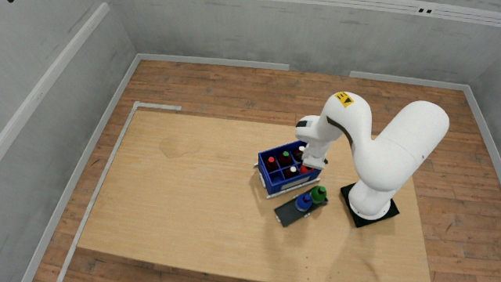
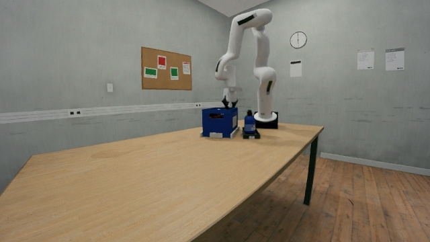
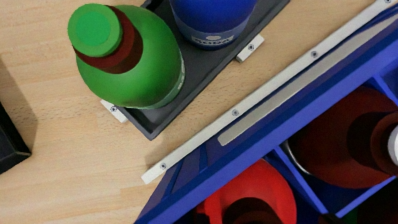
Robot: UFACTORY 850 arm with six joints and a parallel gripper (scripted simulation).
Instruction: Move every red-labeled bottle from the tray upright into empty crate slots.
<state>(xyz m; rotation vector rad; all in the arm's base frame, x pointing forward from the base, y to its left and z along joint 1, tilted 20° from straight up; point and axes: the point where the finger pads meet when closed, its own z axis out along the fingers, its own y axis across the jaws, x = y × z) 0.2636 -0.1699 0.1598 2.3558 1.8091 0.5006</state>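
Note:
A red-labelled bottle [image 1: 305, 169] [image 3: 250, 194] stands in the corner slot of the blue crate [image 1: 290, 184] [image 2: 220, 122] [image 3: 240, 165] nearest the tray. My gripper [image 2: 229, 103] hangs just above that slot with its fingers open, holding nothing; the wrist hides the fingers in the top view. The dark tray [image 1: 287, 213] [image 3: 165, 117] beside the crate carries a green bottle [image 1: 318, 193] [image 3: 135, 65] and a blue bottle [image 1: 304, 202] [image 2: 249, 124] [image 3: 212, 20], both upright.
Other crate slots hold upright dark bottles, among them ones with a red cap [image 1: 271, 162], a green cap [image 1: 285, 157] and a white cap [image 1: 292, 171] [image 3: 345, 147]. One front slot [image 1: 277, 177] looks empty. The arm's black base [image 1: 369, 209] stands right of the tray.

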